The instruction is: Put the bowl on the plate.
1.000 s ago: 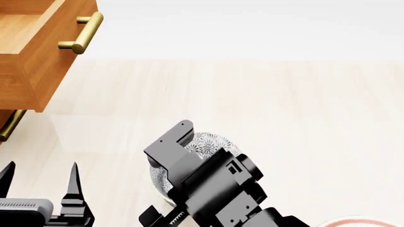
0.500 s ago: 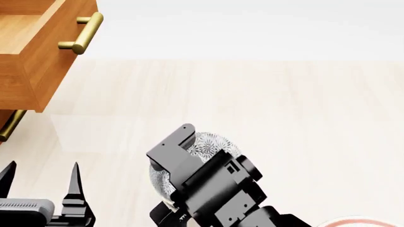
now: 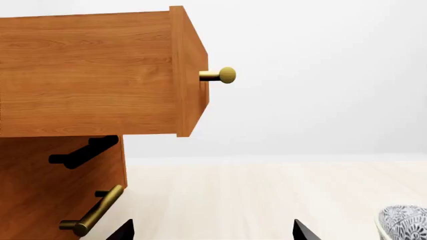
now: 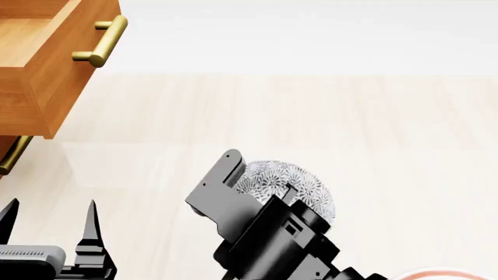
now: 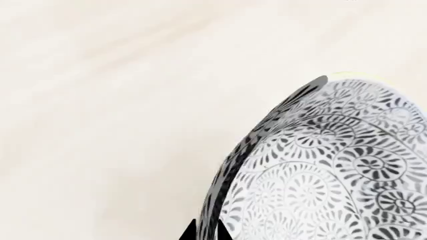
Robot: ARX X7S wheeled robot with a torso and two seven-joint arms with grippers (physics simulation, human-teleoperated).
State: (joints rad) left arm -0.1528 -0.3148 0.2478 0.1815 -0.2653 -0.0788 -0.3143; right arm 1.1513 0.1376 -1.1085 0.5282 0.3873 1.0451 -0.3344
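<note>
The bowl (image 4: 290, 179), white with a dense grey-black floral pattern, hangs tilted just above the pale table. My right gripper (image 4: 232, 174) is shut on its rim. In the right wrist view the bowl (image 5: 333, 170) fills the right part of the frame, its rim pinched between the two dark fingertips of the right gripper (image 5: 205, 233). Only a thin red-ringed sliver of the plate (image 4: 437, 273) shows, at the bottom right edge of the head view. My left gripper (image 4: 51, 219) stands open at the lower left with nothing in it; from the left wrist view the bowl (image 3: 404, 223) is off to one side.
A wooden cabinet has an open top drawer (image 4: 46, 64) with a brass handle (image 4: 105, 39) jutting out at the far left. A lower drawer handle (image 3: 93, 216) sits close to the left gripper (image 3: 213, 233). Pale tabletop (image 4: 350, 116) stretches beyond the bowl.
The right gripper has lifted and tipped the bowl, carrying it slightly right; more of its patterned outside now shows. The left arm has not moved.
</note>
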